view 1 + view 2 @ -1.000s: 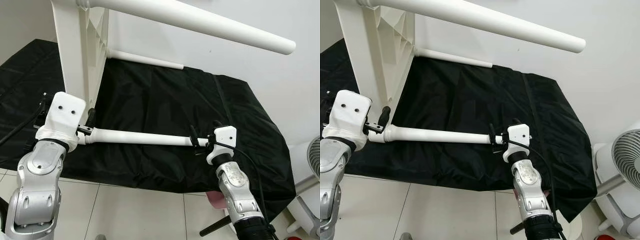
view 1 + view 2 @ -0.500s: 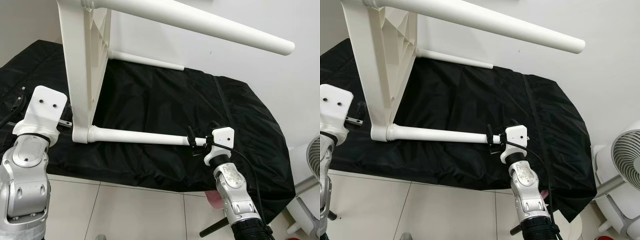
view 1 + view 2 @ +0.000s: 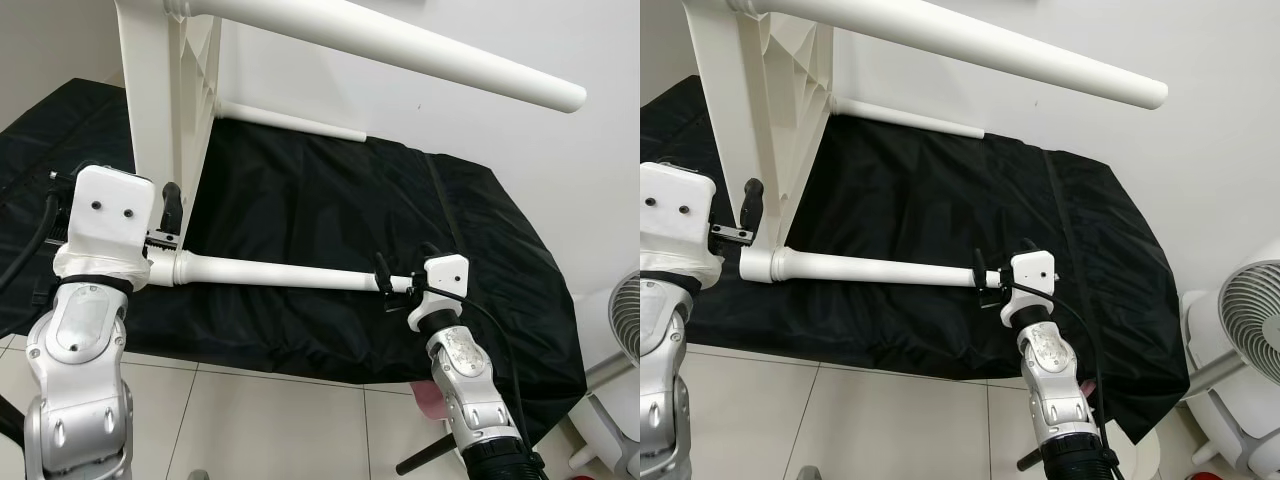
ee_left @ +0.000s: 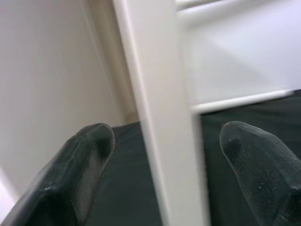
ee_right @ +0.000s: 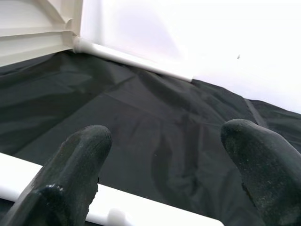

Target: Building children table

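While the white children's table stands on its side at upper left on the black-covered surface, the left claw sits released astride its edge, and the right claw, also released, straddles the lower leg's end.

White table frame on black sheet

Tabletop cut off above; fan cut by right edge.
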Tool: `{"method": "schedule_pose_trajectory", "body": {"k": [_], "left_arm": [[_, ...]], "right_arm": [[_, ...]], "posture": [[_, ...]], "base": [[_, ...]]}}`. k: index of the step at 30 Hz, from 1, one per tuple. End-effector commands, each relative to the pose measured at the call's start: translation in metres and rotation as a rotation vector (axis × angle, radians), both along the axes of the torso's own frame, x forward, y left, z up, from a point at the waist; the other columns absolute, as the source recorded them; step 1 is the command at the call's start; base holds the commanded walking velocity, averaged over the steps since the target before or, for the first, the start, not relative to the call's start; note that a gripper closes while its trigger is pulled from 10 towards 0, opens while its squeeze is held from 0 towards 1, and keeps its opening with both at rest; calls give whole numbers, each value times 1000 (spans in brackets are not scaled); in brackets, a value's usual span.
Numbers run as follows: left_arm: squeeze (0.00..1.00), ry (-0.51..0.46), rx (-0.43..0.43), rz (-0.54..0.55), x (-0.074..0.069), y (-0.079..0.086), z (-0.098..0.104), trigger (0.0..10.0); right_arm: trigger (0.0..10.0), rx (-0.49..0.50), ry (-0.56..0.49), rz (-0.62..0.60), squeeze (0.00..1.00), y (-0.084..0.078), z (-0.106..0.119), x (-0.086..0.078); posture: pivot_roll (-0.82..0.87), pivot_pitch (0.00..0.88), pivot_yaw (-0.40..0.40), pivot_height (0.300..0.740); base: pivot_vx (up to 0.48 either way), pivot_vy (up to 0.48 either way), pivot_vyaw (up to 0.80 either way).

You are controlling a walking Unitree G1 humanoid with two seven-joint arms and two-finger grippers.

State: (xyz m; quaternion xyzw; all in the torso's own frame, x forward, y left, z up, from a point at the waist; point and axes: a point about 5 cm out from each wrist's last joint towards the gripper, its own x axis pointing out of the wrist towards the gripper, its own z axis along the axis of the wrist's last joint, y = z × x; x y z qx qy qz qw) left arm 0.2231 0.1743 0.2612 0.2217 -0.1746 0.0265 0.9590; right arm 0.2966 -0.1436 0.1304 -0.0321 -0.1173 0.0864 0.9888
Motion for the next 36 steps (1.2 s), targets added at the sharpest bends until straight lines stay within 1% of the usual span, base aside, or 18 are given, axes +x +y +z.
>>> {"method": "schedule_pose_trajectory", "body": {"k": [1,7,8,10,13,14,17,20,22,26,28,29,31,32,33,34,35,36], "left_arm": [[0,-158,-104,172,-6,4,8,10000],[0,-130,-109,134,-7,-2,-1,10000],[0,-97,-95,104,-4,-7,-9,10000],[0,-87,-94,98,-4,-9,-12,10000],[0,-14,-188,53,6,-17,-29,10000],[0,-14,-188,53,6,-17,-29,10000],[0,37,-241,7,18,-27,-38,10000],[0,63,-269,-18,24,-31,-43,10000],[0,81,-274,-24,26,-33,-46,10000],[0,146,-223,-43,29,-42,-61,10000],[0,146,-223,-43,29,-42,-61,10000],[0,194,-231,-71,30,-46,-68,10000],[0,194,-231,-71,30,-46,-68,10000],[0,237,-266,-102,32,-50,-76,10000],[0,237,-266,-102,32,-50,-76,10000],[0,267,-287,-139,32,-53,-81,10000],[0,267,-287,-139,32,-53,-81,10000],[1000,299,-322,-190,33,-57,-87,10000]], "right_arm": [[10000,-13,1,-6,0,-5,0,1],[10000,-17,0,-12,0,-7,1,2],[10000,-17,0,-17,0,-8,1,2],[10000,-17,0,-18,0,-8,0,1],[10000,-16,2,-23,0,-8,0,1],[10000,-16,2,-23,0,-8,0,1],[10000,-20,10,-28,0,-9,0,1],[10000,-19,12,-40,0,-11,1,1],[10000,-17,19,-49,0,-13,1,1],[10000,-33,42,-75,0,-17,1,2],[10000,-33,42,-75,0,-17,1,2],[10000,-42,46,-90,0,-18,1,3],[10000,-42,46,-90,0,-18,1,3],[10000,-39,46,-102,0,-19,1,4],[10000,-39,46,-102,0,-19,1,4],[10000,-38,41,-111,63,-19,2,4],[10000,-38,41,-111,63,-19,2,4],[10000,-42,31,-115,1000,-19,3,4]], "posture": [[88,0,-182,740],[83,0,-176,740],[81,0,-174,740],[77,0,-168,740],[66,0,-161,740],[66,0,-161,740],[50,0,-155,740],[41,0,-150,740],[34,0,-148,740],[24,0,-144,740],[24,0,-144,740],[22,0,-145,740],[22,0,-145,740],[22,0,-145,740],[22,0,-145,740],[19,0,-145,740],[19,0,-145,740],[13,0,-146,740]], "base": [[0,0,0],[0,0,0],[0,0,0],[0,0,0],[0,0,0],[0,0,0],[0,0,0],[0,0,0],[0,0,0],[0,0,0],[0,0,0],[0,0,0],[0,0,0],[0,0,0],[0,0,0],[0,0,0],[0,0,0],[0,0,0]]}}
